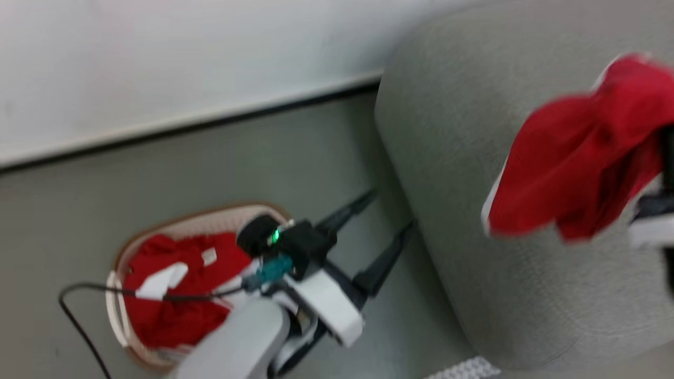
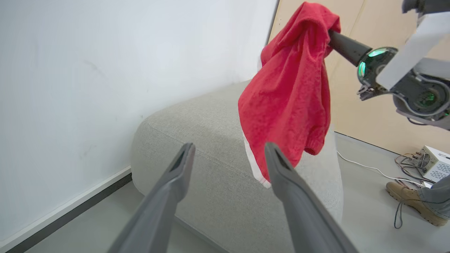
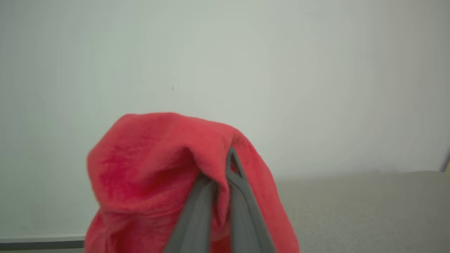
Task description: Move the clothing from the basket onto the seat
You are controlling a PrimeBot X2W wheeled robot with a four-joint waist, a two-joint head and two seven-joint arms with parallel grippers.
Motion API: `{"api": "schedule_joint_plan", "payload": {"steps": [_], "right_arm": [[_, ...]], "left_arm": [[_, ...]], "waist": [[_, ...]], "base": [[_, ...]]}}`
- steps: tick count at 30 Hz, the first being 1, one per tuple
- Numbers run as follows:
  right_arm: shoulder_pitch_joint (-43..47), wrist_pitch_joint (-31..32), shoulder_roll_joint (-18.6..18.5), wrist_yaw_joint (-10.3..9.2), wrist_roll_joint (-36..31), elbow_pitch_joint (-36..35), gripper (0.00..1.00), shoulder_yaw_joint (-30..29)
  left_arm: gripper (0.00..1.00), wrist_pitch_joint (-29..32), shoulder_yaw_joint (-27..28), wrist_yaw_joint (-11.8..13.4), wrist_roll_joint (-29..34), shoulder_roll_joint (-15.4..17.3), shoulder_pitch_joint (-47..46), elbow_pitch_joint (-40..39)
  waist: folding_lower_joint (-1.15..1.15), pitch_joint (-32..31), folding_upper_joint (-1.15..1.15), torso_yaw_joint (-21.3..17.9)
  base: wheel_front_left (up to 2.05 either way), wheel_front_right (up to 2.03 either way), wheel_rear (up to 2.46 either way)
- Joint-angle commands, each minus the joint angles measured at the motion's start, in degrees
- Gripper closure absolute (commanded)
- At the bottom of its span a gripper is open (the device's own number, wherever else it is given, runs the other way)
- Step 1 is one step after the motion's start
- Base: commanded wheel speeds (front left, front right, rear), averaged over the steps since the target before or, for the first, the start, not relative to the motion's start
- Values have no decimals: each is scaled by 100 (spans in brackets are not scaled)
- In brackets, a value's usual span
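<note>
A red piece of clothing (image 2: 288,102) hangs in the air over the grey seat (image 2: 197,140), pinched at its top by my right gripper (image 2: 332,33), which is shut on it. In the right wrist view the fabric (image 3: 151,168) drapes over the shut fingers (image 3: 239,189). In the head view this garment (image 1: 574,168) hangs above the seat (image 1: 463,158). More red clothing (image 1: 174,295) with white trim lies in the basket (image 1: 174,221) on the floor at lower left. My left gripper (image 1: 390,210) is open and holds nothing, between basket and seat.
A white wall with a dark baseboard (image 1: 210,118) runs behind the basket and seat. A black cable (image 1: 79,316) trails over the basket. A person's tan boot (image 2: 411,203), a white box (image 2: 434,163) and loose wires lie on the floor beyond the seat.
</note>
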Motion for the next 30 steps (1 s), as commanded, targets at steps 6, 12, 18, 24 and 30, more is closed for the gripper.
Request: {"api": "schedule_joint_plan", "payload": {"steps": [6, 12, 18, 24, 30], "right_arm": [[-1967, 116, -674, -14, -32, 1411, 100, -690], [-3412, 249, -1468, -14, -191, 2548, 100, -1460], [-4235, 139, -1715, -14, -518, 3672, 100, -2107], [-4267, 3, -1252, -14, -938, 4722, 100, -2624], [-3946, -3, -784, -14, -1320, 4552, 0, -2846]], "left_arm": [[0, 105, 160, -36, 170, 3, -928, -43], [0, 185, 301, 58, 269, 168, -1221, -261], [0, 361, 336, 213, 315, 369, -1062, -745], [0, 400, 345, 368, 365, 527, -838, -1001], [0, 335, 463, 511, 255, 631, -633, -1026]], "waist": [[-1, 1557, 0, 754], [-1, 2193, 0, 1194], [-1, 2796, 0, 1433], [-1, 2996, 0, 1498], [-1, 2674, 0, 1350]], "base": [[0, 0, 0], [0, 0, 0], [0, 0, 0], [0, 0, 0], [0, 0, 0]]}}
